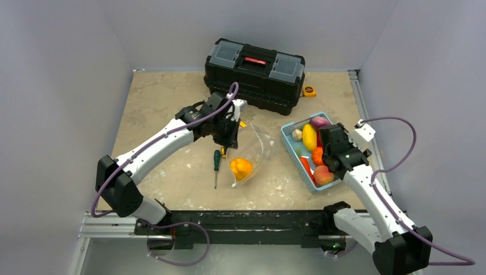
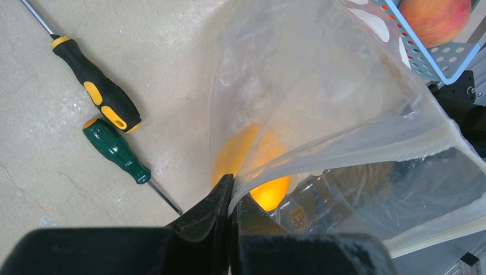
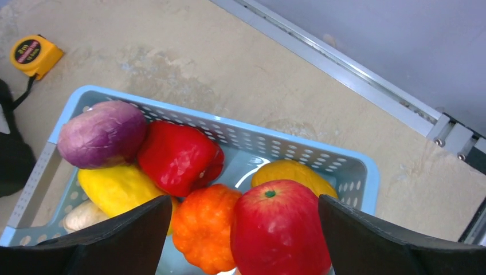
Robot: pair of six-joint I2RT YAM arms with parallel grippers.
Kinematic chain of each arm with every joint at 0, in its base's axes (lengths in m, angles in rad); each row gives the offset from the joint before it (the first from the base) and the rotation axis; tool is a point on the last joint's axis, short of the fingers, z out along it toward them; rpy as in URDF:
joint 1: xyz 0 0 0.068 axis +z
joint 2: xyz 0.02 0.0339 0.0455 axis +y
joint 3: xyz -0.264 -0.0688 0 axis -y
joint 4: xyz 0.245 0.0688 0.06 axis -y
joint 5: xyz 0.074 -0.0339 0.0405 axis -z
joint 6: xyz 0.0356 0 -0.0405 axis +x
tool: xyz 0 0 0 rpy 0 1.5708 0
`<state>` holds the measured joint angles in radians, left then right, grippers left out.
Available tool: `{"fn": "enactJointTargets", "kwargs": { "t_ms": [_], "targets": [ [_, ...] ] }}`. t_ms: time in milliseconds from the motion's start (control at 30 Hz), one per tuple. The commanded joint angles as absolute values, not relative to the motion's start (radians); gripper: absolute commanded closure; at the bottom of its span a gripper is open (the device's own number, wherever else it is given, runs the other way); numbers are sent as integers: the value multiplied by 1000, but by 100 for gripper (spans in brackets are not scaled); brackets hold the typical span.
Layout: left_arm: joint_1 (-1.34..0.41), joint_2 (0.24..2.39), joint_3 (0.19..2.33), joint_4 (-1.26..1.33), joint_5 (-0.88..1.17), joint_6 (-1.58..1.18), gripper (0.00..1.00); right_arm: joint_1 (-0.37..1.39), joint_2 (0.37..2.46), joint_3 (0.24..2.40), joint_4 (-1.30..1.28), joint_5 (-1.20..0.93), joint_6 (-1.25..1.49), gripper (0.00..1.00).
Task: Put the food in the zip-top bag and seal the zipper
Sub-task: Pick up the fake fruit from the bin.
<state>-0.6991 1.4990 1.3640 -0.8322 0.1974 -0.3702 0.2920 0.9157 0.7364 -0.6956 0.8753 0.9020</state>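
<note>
The clear zip-top bag (image 1: 255, 150) lies mid-table with its mouth lifted. An orange toy fruit (image 1: 240, 167) sits inside it and shows through the plastic in the left wrist view (image 2: 259, 166). My left gripper (image 1: 229, 130) is shut on the bag's upper edge (image 2: 231, 192), beside the zipper strip (image 2: 367, 150). My right gripper (image 1: 336, 152) is open above the light blue basket (image 1: 289, 140). In the right wrist view its jaws (image 3: 243, 200) straddle a red apple (image 3: 281, 232) and an orange pumpkin (image 3: 203, 226). A red pepper (image 3: 177, 156), a purple vegetable (image 3: 103, 133) and a yellow fruit (image 3: 117, 189) lie beside them.
A green-handled screwdriver (image 1: 216, 163) and a yellow-handled one (image 2: 97, 91) lie left of the bag. A black toolbox (image 1: 255, 74) stands at the back, with a yellow tape measure (image 1: 309, 90) to its right. The basket (image 3: 229, 119) sits near the table's right rail.
</note>
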Motion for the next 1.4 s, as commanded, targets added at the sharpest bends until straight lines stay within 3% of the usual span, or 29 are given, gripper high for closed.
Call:
{"fn": "enactJointTargets", "kwargs": {
  "t_ms": [0, 433, 867, 933, 1033, 1200, 1367],
  "targets": [
    [-700, 1458, 1401, -821, 210, -351, 100, 275, 925, 753, -800, 911, 1065, 1],
    [-700, 1465, 1399, -821, 213, -351, 100, 257, 927, 637, -690, 768, 1109, 3],
    [-700, 1474, 1401, -825, 216, -350, 100, 242, 894, 595, -642, 741, 1099, 42],
    [-700, 1474, 1401, -824, 215, -350, 100, 242, 867, 603, -660, 764, 1100, 58],
    [-700, 1478, 1402, -825, 220, -350, 100, 242, 815, 613, -663, 771, 1074, 71],
    [-700, 1482, 1404, -826, 227, -351, 100, 242, 737, 646, -647, 725, 982, 84],
    [-700, 1481, 1404, -828, 222, -349, 100, 242, 660, 658, -586, 618, 860, 90]
  ]
}}
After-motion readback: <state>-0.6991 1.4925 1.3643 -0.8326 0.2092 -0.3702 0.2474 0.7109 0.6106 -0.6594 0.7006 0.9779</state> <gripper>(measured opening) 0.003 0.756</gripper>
